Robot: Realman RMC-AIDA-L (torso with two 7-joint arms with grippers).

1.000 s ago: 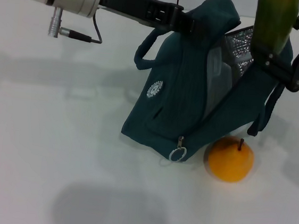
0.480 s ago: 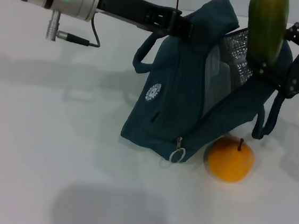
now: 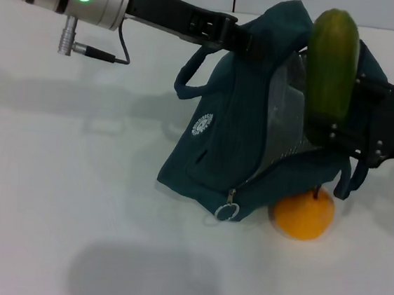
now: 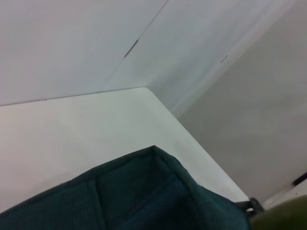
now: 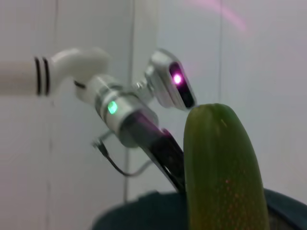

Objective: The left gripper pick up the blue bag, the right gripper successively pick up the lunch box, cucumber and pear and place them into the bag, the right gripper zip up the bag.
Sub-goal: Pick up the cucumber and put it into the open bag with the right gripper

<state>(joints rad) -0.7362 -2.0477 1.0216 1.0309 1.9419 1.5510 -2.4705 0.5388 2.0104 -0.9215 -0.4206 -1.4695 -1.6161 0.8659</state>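
Observation:
My left gripper (image 3: pixel 238 39) comes in from the upper left and is shut on the top edge of the blue bag (image 3: pixel 230 133), holding it upright with its mouth facing right. Teal fabric of the bag (image 4: pixel 144 191) fills the lower part of the left wrist view. The cucumber (image 3: pixel 331 73) stands upright over the bag's mouth, with my right gripper (image 3: pixel 334 134) shut on its lower end. In the right wrist view the cucumber (image 5: pixel 223 167) rises close to the lens. A pale clear surface in the opening looks like the lunch box (image 3: pixel 285 111). The pear (image 3: pixel 303 213) lies on the table against the bag's lower right side.
The bag's zipper ring pull (image 3: pixel 227 211) hangs at its lower front corner, and one loop handle (image 3: pixel 190 76) droops below the left gripper. White table (image 3: pixel 72 198) stretches to the left and front. A shadow lies near the front edge.
The right gripper has come down and to the left with the cucumber, which now stands lower over the bag's mouth. The bag's lower edge has shifted slightly over the pear.

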